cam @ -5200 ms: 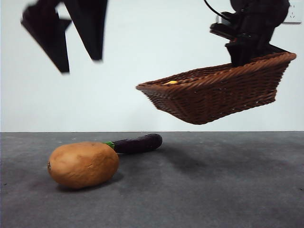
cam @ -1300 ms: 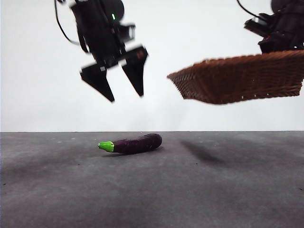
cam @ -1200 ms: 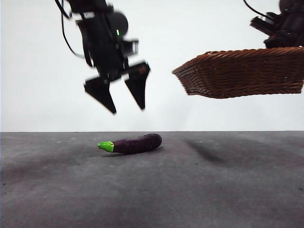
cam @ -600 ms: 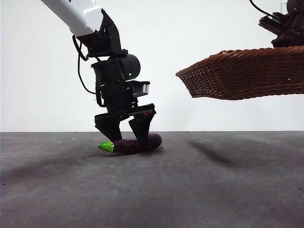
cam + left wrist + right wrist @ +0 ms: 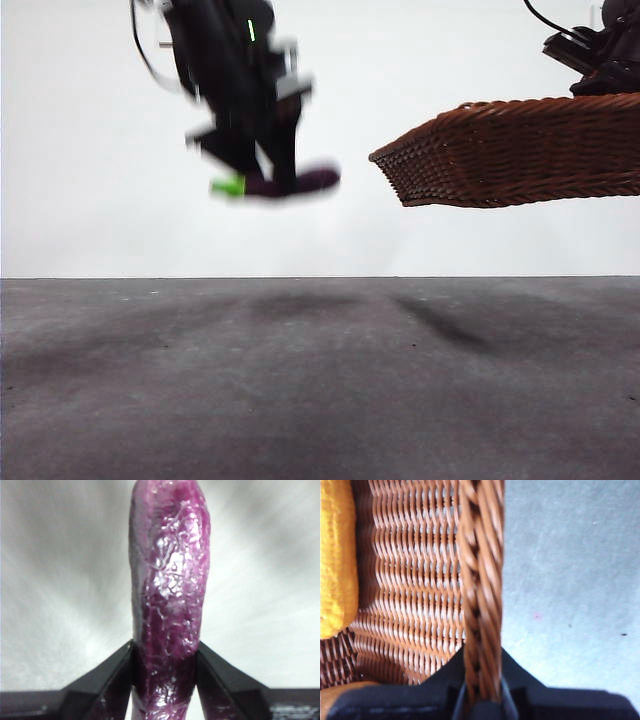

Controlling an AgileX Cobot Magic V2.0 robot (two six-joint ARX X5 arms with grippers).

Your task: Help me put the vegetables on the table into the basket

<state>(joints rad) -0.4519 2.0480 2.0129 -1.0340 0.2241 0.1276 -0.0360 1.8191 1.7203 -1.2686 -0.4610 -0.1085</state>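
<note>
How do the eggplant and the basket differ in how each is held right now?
The eggplant is gripped across its body by the left gripper, one jaw on each side; the basket is pinched only at its braided rim by the right gripper. The eggplant is slim, glossy and purple; the basket is wide, brown and woven, with the yellow corn inside. The eggplant hangs level, the basket slightly tilted. Both are in the air above the table.
</note>
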